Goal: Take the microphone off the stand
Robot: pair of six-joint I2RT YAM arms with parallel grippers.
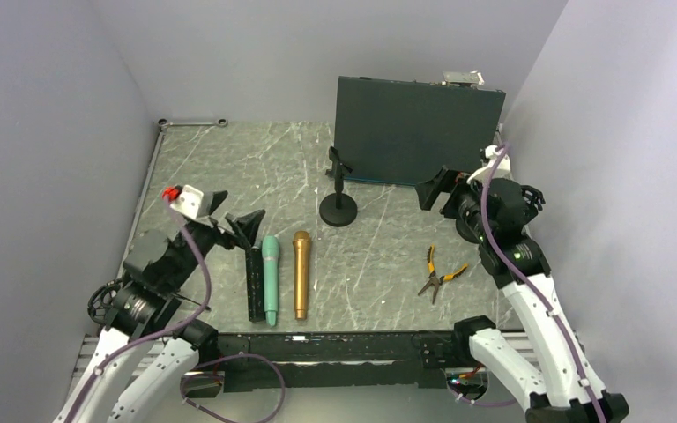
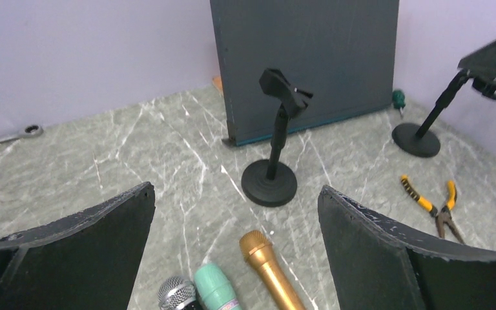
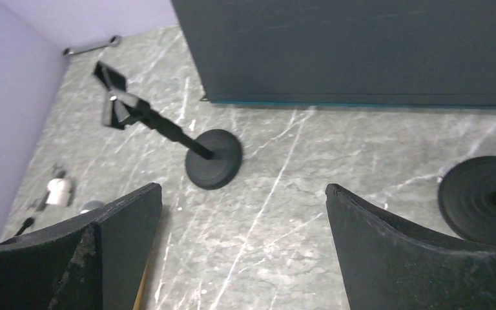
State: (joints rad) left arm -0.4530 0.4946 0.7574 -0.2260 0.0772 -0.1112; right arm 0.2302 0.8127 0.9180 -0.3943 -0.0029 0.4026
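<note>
The left gripper is hovering at the near left with its jaws spread wide, gripping nothing. Just beside it, three microphones are lying flat and parallel on the marbled table: a black microphone, a teal microphone and a gold microphone. Orange-handled pliers are lying to the right. Farther back, the microphone stand is standing upright (clip empty). The right gripper is hanging wide apart and empty, near a second stand, in front of the dark panel.

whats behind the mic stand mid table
A dark grey upright panel stands just behind the black round-based microphone stand; whatever lies behind the panel is covered.
</note>
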